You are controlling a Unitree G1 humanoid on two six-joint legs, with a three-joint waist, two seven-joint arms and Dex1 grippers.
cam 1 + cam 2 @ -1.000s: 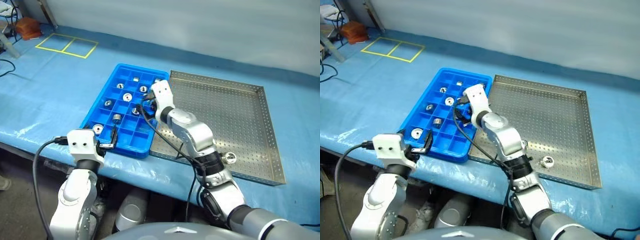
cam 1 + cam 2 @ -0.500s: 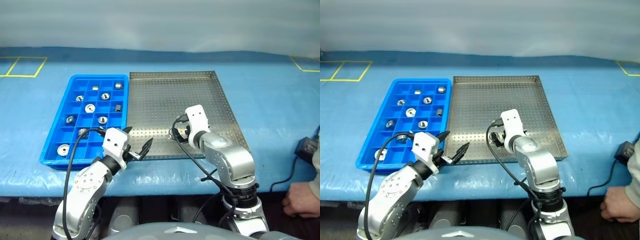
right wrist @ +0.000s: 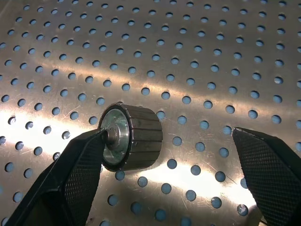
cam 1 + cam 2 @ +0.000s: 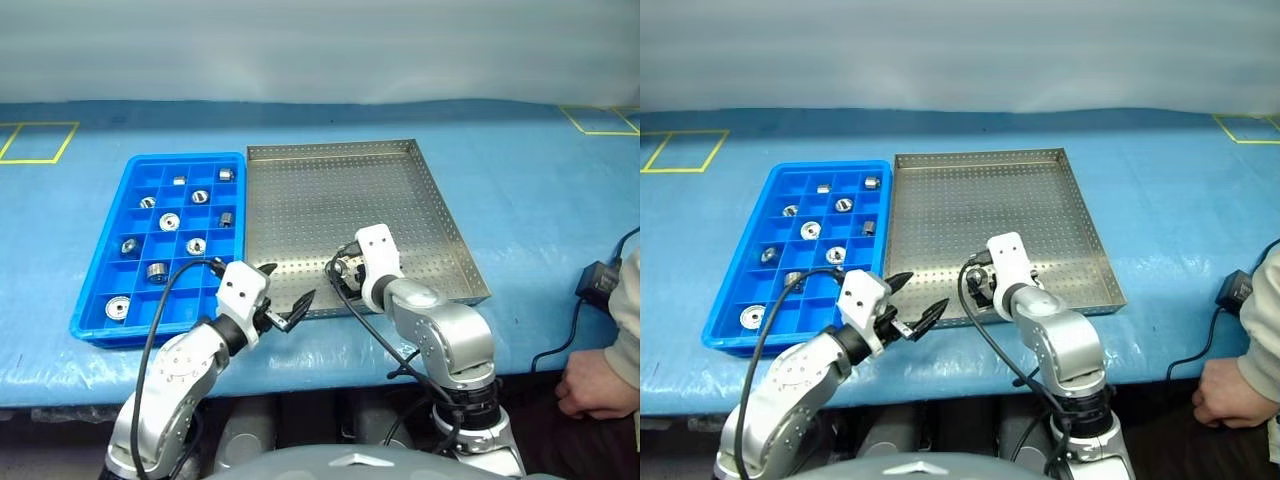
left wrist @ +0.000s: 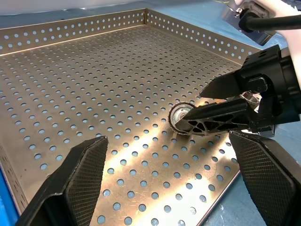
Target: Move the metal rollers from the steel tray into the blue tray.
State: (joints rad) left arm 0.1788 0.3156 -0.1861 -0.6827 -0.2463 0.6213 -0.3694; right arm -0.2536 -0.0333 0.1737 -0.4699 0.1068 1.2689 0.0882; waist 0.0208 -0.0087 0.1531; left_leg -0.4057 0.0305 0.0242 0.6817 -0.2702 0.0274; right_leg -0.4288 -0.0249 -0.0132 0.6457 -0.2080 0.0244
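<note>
On the steel tray (image 4: 400, 190), near its front rim, one metal roller (image 3: 129, 136) is lying on its side between the spread jaws of the right gripper (image 5: 221, 101), one fingertip touching its face. The left gripper (image 4: 285, 305) is hovering nearby, jaws spread, empty. Other rollers (image 4: 170, 221) are sitting in blue tray (image 4: 100, 290) compartments.

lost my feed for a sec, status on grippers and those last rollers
Right gripper open, straddling one of the last two rollers on the steel tray. Left gripper open, empty, at the tray's near edge. Blue tray unobstructed.
</note>
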